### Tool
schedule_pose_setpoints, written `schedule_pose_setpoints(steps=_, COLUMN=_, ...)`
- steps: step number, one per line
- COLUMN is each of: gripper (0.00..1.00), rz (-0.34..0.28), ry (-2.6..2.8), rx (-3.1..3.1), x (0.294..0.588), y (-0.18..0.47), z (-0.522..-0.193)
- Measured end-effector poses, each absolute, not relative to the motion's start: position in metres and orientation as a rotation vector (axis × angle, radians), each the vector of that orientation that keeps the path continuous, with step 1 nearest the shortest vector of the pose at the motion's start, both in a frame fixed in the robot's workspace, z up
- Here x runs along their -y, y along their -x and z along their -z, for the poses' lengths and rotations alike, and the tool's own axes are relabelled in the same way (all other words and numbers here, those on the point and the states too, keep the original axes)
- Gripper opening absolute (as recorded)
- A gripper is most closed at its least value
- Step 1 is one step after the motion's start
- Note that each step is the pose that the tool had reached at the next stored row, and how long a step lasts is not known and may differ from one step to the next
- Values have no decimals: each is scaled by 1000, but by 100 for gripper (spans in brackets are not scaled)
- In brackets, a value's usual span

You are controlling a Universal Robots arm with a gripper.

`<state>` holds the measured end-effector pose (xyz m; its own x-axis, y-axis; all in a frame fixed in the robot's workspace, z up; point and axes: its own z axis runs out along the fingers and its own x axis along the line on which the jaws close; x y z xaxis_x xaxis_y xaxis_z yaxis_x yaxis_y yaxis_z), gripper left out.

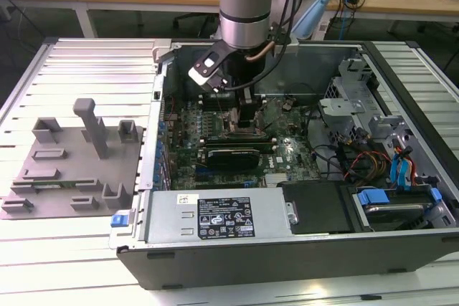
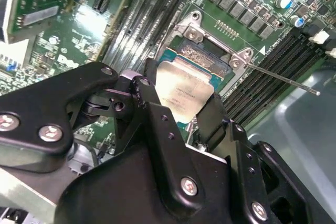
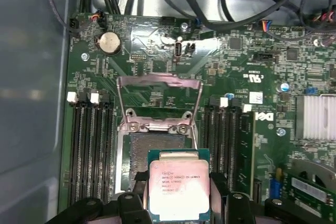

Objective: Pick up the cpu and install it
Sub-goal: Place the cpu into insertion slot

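Observation:
The cpu (image 3: 178, 190), a small square chip with a pale silver top, sits between the black fingers (image 3: 218, 184) of my gripper (image 3: 178, 203), which is shut on its two edges. It hangs just over the near part of the dark socket (image 3: 156, 148) on the green motherboard (image 3: 157, 61), and the metal load frame (image 3: 159, 85) stands open. In the second wrist view the cpu (image 2: 185, 90) covers part of the socket (image 2: 202, 53), with the gripper (image 2: 181, 109) around it. In the exterior view the gripper (image 1: 247, 125) is low inside the computer case (image 1: 301, 249), over the motherboard (image 1: 287, 152).
Memory slots (image 3: 89, 145) flank the socket on both sides. A thin lever rod (image 2: 283, 80) sticks out beside the socket. A black card (image 1: 229, 157), cables (image 1: 358, 163) and drive bays (image 1: 394, 198) crowd the case. A grey tray (image 1: 72, 163) with blocks lies at the exterior view's left.

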<state>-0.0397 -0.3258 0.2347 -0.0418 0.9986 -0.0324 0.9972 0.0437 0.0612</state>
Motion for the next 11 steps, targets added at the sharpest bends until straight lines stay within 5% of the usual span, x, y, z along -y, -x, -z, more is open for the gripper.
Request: schedule_pose_setpoints(steps=11, gripper=55, rz=-32, ry=-2161, rx=-2188, x=323, y=39, z=-216)
